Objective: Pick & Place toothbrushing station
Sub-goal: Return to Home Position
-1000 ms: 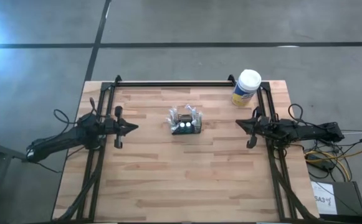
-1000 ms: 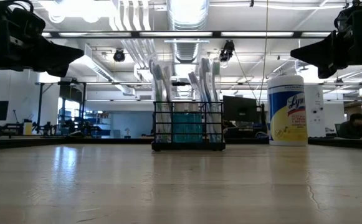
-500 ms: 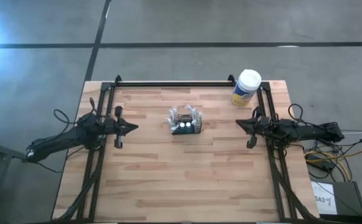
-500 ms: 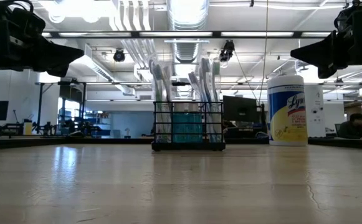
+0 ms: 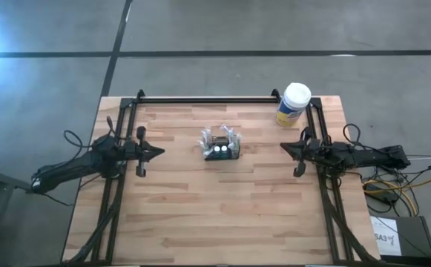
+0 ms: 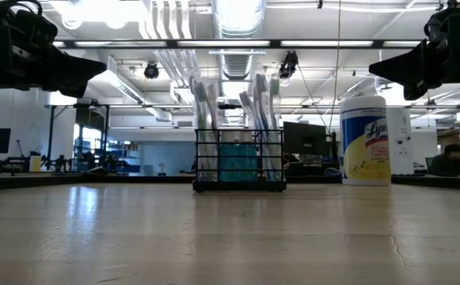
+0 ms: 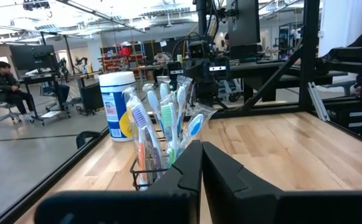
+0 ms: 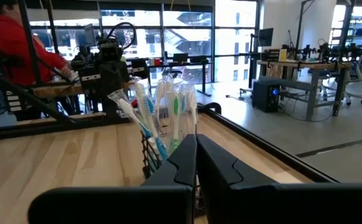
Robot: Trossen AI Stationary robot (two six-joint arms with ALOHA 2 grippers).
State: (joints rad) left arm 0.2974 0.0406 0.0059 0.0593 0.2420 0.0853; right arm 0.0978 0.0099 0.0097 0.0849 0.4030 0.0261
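I have the toothbrushing station [image 5: 222, 150] standing upright near the middle of the worktop [image 5: 200, 215], between my two hands and well apart from both. The left hand [image 5: 158, 152] hangs above its side of the worktop, fingers pressed together on nothing. The right hand [image 5: 285, 146] mirrors it, also closed and empty. I judge the caddy light and stiff but top-heavy, since the toothbrushes [image 7: 165, 115] stand much taller than its wire walls. I would pinch a short end wall at the rim, though the thin wire may slip. My own fingers hide its base in both wrist views, and I cannot count the brushes. The yellow canister [image 5: 293, 104] sits by the back right corner.
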